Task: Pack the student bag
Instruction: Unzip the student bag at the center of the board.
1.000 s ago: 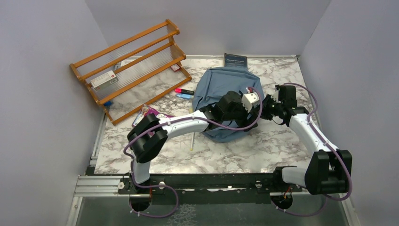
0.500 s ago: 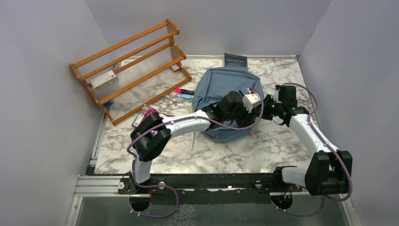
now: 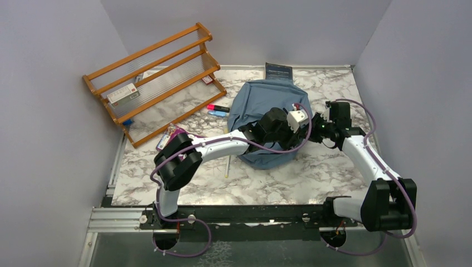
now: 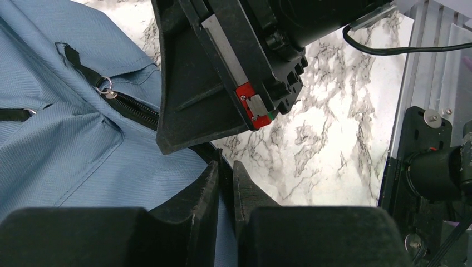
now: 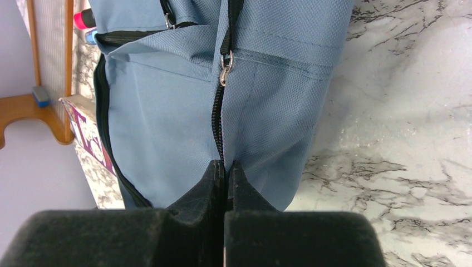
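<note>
Soft, limp, probably light, so prone to sag: student bag (image 3: 256, 97), lying on the surface (image 3: 289, 178) toward 12 o'clock; best taken along the stiffer zipper seam (image 5: 219, 122); at its 3 o'clock edge, right fingers (image 5: 214, 178) clamped fully together on that seam; left fingers (image 4: 207, 186) a slit apart, seemingly nipping the same seam.

Well to the left of the left gripper (image 4: 225, 181) we see a wooden rack (image 3: 153, 78) holding a small white box (image 3: 122, 93). Nearer on that side, a pink marker (image 3: 217, 107) and a blue marker (image 3: 218, 113) lie side by side. Beyond the gripper, a dark book (image 3: 279, 71) sits at the far edge of the marble table (image 3: 311, 172). Back toward the arm's base lies a thin white stick (image 3: 227, 166).
</note>
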Available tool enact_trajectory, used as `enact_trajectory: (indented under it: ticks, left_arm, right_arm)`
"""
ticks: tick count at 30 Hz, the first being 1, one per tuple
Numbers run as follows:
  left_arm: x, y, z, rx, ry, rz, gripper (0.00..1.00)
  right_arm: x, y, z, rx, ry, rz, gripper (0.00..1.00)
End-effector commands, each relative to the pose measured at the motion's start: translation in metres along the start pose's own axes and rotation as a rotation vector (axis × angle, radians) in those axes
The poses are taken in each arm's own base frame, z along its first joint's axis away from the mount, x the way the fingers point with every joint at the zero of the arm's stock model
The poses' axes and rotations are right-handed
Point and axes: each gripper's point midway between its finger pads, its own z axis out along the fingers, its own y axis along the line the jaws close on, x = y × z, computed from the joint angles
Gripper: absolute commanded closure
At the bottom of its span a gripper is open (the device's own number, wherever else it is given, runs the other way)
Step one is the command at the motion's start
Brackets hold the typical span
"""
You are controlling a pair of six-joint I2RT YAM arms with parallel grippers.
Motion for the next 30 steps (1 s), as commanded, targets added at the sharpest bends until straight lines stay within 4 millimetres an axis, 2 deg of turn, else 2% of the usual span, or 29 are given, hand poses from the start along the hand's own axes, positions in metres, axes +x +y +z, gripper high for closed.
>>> enact_trajectory:
  ticks: [1, 8, 14, 16, 17, 20, 23, 26, 30]
  left_arm:
    - [-0.042, -0.016, -0.017, 0.025, -0.109, 0.017, 0.85]
    - [-0.041, -0.017, -0.030, 0.012, -0.122, 0.018, 0.86]
    - [-0.027, -0.014, -0.036, -0.002, -0.095, 0.014, 0.99]
    - [-0.023, -0.013, -0.037, -0.006, -0.089, 0.013, 0.99]
    - [-0.021, -0.013, -0.037, -0.007, -0.086, 0.012, 0.98]
    - [-0.021, -0.012, -0.035, -0.009, -0.085, 0.009, 0.74]
    - [-0.026, -0.012, -0.030, -0.007, -0.089, 0.003, 0.59]
    - [-0.031, -0.011, -0.024, -0.004, -0.095, -0.001, 0.49]
    - [-0.033, -0.007, -0.019, -0.004, -0.096, -0.021, 0.41]
  right_arm:
    - [-0.001, 0.005, -0.003, -0.035, -0.013, -0.019, 1.00]
    - [0.000, 0.003, -0.002, -0.032, -0.011, -0.018, 0.99]
    - [-0.001, 0.002, -0.002, -0.029, -0.014, -0.017, 1.00]
    - [-0.001, 0.002, -0.002, -0.027, -0.014, -0.015, 0.99]
    - [-0.001, 0.002, -0.002, -0.028, -0.013, -0.015, 0.99]
    - [0.001, 0.002, -0.001, -0.034, -0.009, -0.013, 0.99]
    - [0.002, 0.002, -0.001, -0.035, -0.007, -0.013, 0.99]
    - [0.002, 0.002, -0.001, -0.035, -0.006, -0.013, 0.99]
    - [0.001, 0.003, -0.002, -0.037, -0.006, -0.017, 0.99]
